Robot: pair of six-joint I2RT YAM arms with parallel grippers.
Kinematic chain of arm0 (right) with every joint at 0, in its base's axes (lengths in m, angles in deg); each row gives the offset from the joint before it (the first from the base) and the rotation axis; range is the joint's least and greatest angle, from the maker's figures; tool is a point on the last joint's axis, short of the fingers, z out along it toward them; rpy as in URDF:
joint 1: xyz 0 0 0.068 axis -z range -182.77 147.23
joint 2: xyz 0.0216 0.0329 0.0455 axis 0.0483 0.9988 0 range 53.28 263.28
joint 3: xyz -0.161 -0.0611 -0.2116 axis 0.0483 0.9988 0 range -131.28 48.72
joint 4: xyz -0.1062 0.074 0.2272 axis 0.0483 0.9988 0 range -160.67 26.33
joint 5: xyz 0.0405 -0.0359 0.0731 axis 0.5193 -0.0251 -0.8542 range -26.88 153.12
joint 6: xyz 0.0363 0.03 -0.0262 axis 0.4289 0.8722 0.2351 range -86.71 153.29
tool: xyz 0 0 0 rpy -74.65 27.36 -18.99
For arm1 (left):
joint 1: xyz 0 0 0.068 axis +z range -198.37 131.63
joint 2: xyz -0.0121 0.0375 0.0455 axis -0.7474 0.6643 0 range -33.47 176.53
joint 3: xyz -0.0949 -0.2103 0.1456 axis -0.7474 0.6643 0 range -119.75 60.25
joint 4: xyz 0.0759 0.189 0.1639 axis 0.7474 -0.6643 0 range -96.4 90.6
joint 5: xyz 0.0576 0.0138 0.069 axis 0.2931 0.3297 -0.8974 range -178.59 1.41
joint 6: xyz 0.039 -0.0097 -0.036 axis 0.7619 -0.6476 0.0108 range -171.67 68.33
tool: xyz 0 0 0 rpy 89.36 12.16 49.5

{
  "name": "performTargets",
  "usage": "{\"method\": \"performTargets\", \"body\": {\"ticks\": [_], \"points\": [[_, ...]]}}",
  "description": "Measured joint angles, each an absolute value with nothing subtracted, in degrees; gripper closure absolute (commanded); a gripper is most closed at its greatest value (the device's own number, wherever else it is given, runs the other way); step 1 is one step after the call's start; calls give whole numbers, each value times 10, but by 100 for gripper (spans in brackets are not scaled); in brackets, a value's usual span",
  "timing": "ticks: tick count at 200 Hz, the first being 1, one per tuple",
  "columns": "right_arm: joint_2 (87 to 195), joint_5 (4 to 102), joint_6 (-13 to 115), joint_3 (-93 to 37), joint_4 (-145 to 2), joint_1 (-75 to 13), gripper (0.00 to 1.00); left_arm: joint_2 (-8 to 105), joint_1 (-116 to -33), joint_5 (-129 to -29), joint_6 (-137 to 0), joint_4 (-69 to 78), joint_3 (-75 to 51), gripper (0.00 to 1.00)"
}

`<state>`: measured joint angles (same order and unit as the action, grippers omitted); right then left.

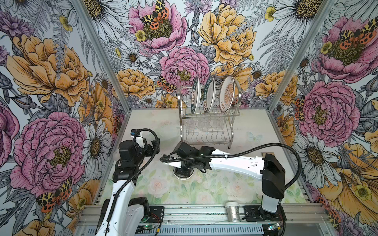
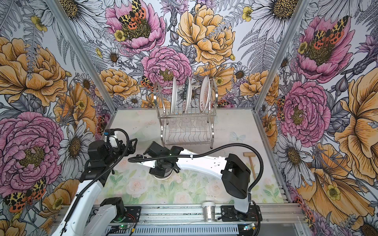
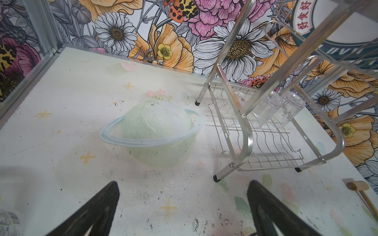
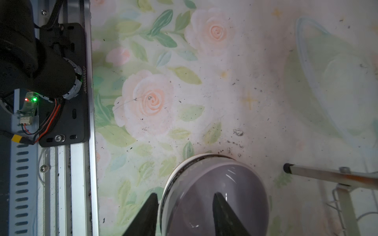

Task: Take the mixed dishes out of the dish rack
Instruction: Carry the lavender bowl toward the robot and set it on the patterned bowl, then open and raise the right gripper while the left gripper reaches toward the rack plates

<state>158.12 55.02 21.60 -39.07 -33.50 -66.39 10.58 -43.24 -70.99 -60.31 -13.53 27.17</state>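
Right wrist view: right gripper (image 4: pixel 185 194) astride the wall of the lavender bowl (image 4: pixel 221 175), one finger outside, one inside. Jaws parted, not pinching. Bowl sits on the table (image 4: pixel 204 81) near the front, out of the rack. White rim beneath it, maybe another bowl; cannot tell.

Risk, as I judge it: if the gripper lifts off askew, the inner finger hooks the wall and drags or tips the bowl.

Left gripper (image 3: pixel 184 212) spread wide, empty, above the table.

Farther back, dish rack (image 1: pixel 208 126): three plates (image 1: pixel 210 96) upright on the top tier, clear glasses (image 3: pixel 272 108) below. A careless reach for the glasses could knock the plates.
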Motion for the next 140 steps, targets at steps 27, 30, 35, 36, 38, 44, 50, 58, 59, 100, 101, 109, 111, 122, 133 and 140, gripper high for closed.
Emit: {"method": "performTargets", "body": {"ticks": [27,30,35,36,38,44,50,58,59,100,101,109,111,122,133,140], "points": [[1553,554,239,-385,-365,-647,47,99,-432,-706,-603,-135,272,1],[1549,555,243,-383,-368,-645,46,99,-432,-705,-604,-135,272,1],[1543,557,248,-380,-376,-642,46,98,-432,-704,-604,-135,272,1],[1542,558,248,-379,-377,-642,46,98,-432,-704,-604,-135,272,1],[1540,558,248,-378,-379,-641,45,97,-432,-703,-604,-135,272,1],[1532,560,253,-371,-390,-639,44,97,-432,-701,-604,-135,272,1],[1522,563,258,-360,-404,-636,43,96,-432,-698,-605,-135,271,1],[1507,569,263,-343,-421,-633,41,94,-432,-695,-606,-135,271,1],[1506,569,263,-342,-422,-632,40,94,-432,-695,-606,-135,271,1],[1416,612,310,-227,-531,-611,22,56,-437,-659,-610,-111,270,1],[1413,614,314,-224,-535,-611,22,55,-437,-659,-610,-110,270,1],[1395,627,325,-204,-555,-607,19,45,-443,-656,-610,-103,267,1],[1389,631,324,-199,-561,-605,18,43,-444,-656,-610,-102,266,1],[1360,650,340,-172,-588,-601,14,36,-456,-654,-609,-94,257,1],[1328,670,347,-142,-622,-596,11,34,-470,-654,-609,-91,244,1],[1304,681,355,-120,-645,-592,9,34,-481,-654,-608,-90,234,1]]}}
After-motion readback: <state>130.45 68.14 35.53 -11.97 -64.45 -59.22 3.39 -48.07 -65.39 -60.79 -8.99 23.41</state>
